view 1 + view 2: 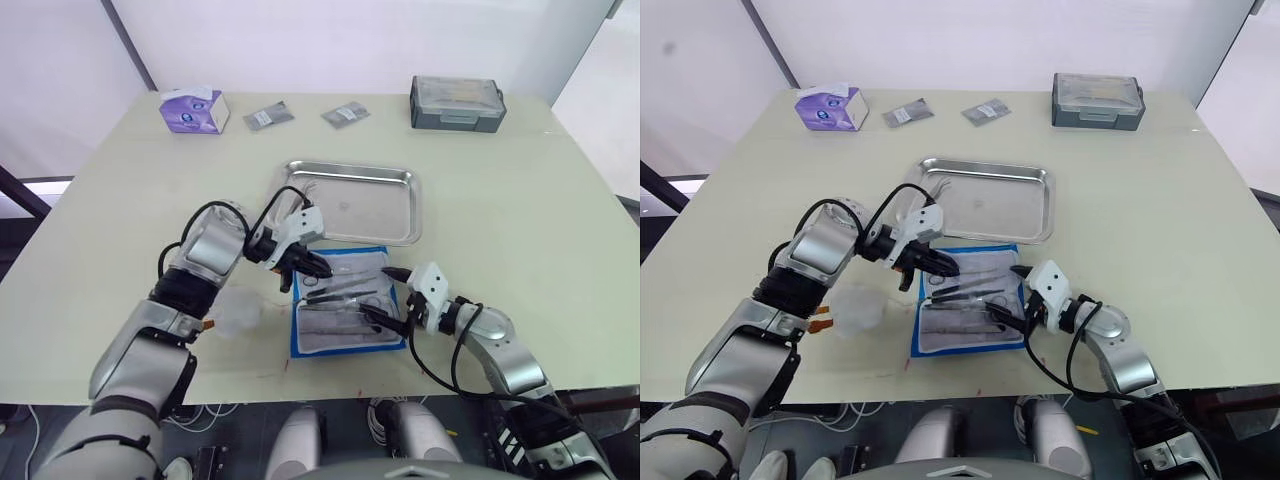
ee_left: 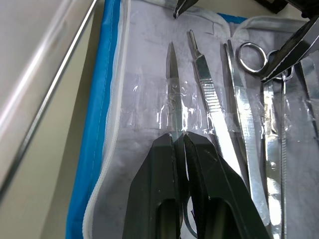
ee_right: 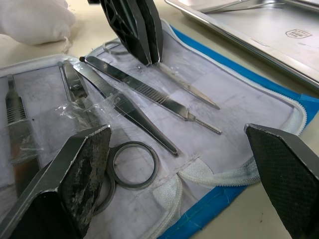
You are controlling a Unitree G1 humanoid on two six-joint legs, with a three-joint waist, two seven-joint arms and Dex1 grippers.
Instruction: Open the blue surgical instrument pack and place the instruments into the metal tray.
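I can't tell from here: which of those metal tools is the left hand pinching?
The slim pointed tool nearest the pack's zipped edge. The left hand is shut on its handle; the scalpel handle beside it lies untouched.

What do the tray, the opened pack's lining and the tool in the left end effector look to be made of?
The metal tray looks like polished steel: mirror-like rim, bright reflections. The blue surgical instrument pack seems fabric outside, with a whitish soft lining that is matte, probably fabric too. The slim pointed instrument pinched by the left end effector looks like brushed steel, silvery with a dull sheen.
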